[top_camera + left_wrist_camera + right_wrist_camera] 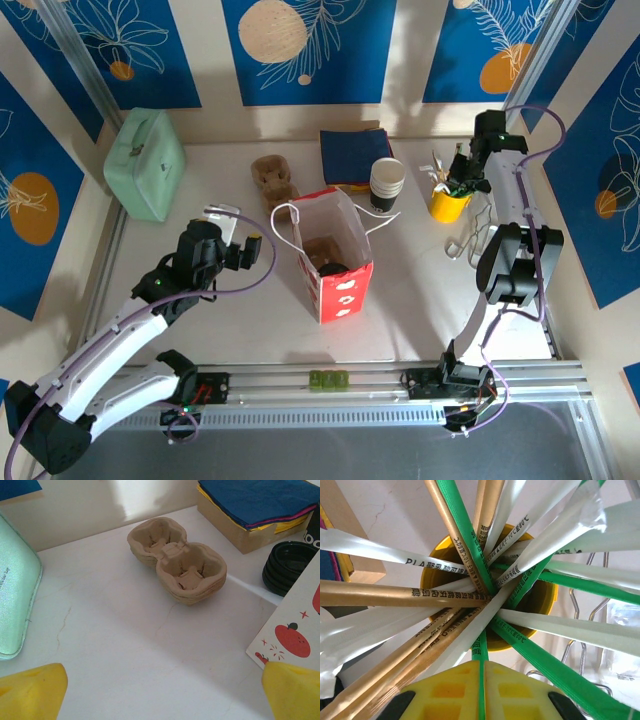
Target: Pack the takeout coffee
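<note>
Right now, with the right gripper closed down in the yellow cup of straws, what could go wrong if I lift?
1. The right gripper pinches one green straw tangled among the other straws; lifting may drag some of them out.
2. The yellow cup could come up with the bundle or tip toward the wire rack beside it.

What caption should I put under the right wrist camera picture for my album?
The right gripper pinches one green straw above the yellow cup stuffed with straws.
</note>
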